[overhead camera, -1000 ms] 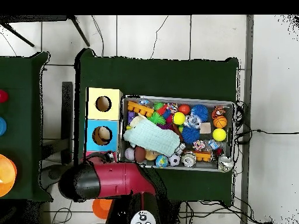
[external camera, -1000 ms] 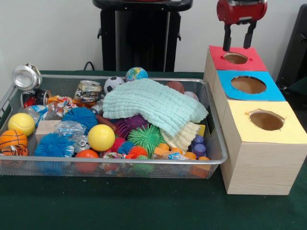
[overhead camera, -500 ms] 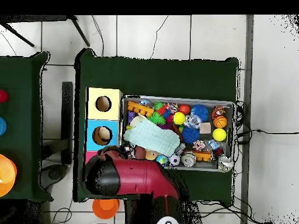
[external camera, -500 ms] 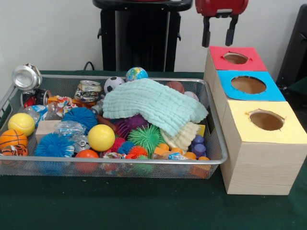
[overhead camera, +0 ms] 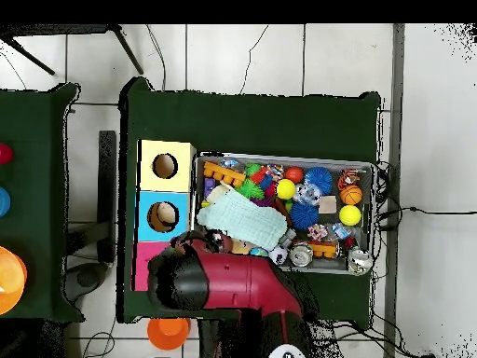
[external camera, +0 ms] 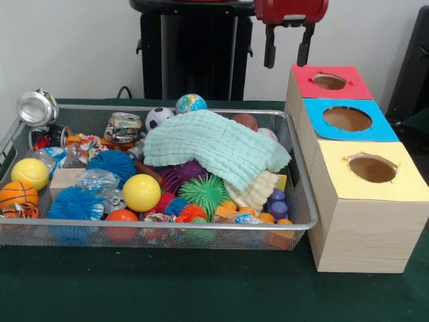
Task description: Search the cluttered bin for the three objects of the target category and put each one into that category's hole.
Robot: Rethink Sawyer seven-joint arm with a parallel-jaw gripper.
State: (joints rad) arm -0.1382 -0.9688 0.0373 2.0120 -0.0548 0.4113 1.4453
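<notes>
My gripper (external camera: 287, 57) hangs open and empty, high over the far right corner of the wire bin (external camera: 167, 225), just left of the red box. The bin is packed with clutter. A mint cloth (external camera: 214, 147) lies over the middle. Around it are a yellow ball (external camera: 141, 192), a globe ball (external camera: 191, 103), a soccer ball (external camera: 158, 117), blue spiky balls (external camera: 75, 202), a green spiky ball (external camera: 203, 191) and crushed cans (external camera: 125, 126). Right of the bin stand three boxes with a red hole (external camera: 329, 81), a blue hole (external camera: 347, 119) and a yellow hole (external camera: 372, 168). In the overhead view the red arm (overhead camera: 224, 280) hides the gripper.
A silver can (external camera: 37, 107) rests on the bin's far left rim; a basketball (external camera: 17, 196) and a tennis ball (external camera: 29, 173) lie beneath it. Small blue and orange blocks (external camera: 276, 201) crowd the near right corner. From overhead the yellow box (overhead camera: 165, 166) and blue box (overhead camera: 162, 216) show beside the bin (overhead camera: 284, 157).
The gripper has moved left from above the red hole to the bin's far right corner, rising slightly. It stays open and empty. Nothing in the bin has shifted.
</notes>
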